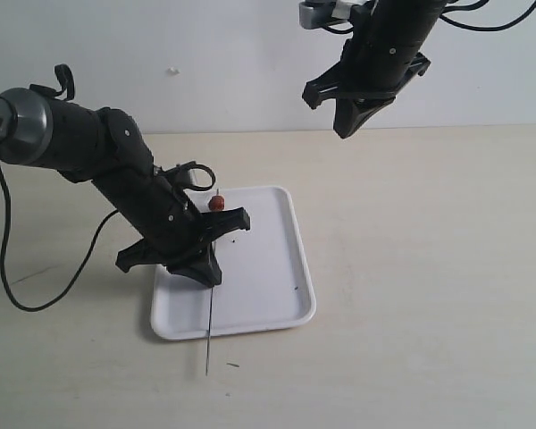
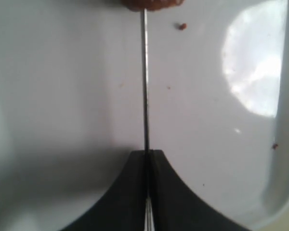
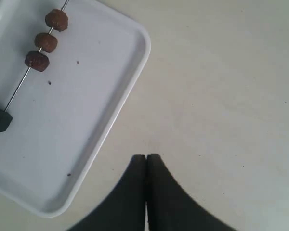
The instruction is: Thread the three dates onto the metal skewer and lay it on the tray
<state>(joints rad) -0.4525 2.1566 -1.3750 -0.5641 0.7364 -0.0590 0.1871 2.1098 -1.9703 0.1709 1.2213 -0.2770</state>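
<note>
While the left claw (image 2: 147, 154) pinched the metal skewer (image 2: 145, 86) over the tray (image 1: 272, 268), the three dates (image 3: 47, 42) sat threaded in a row near its far end — its bare tip poked past the rim. The right claw (image 3: 146, 158) hung closed on nothing, high above the tabletop (image 1: 429, 268).

Three dates (image 3: 46, 42); one metal skewer (image 2: 145, 86); one tray (image 3: 86, 120); two claws: left claw (image 2: 146, 154), right claw (image 3: 146, 156).
</note>
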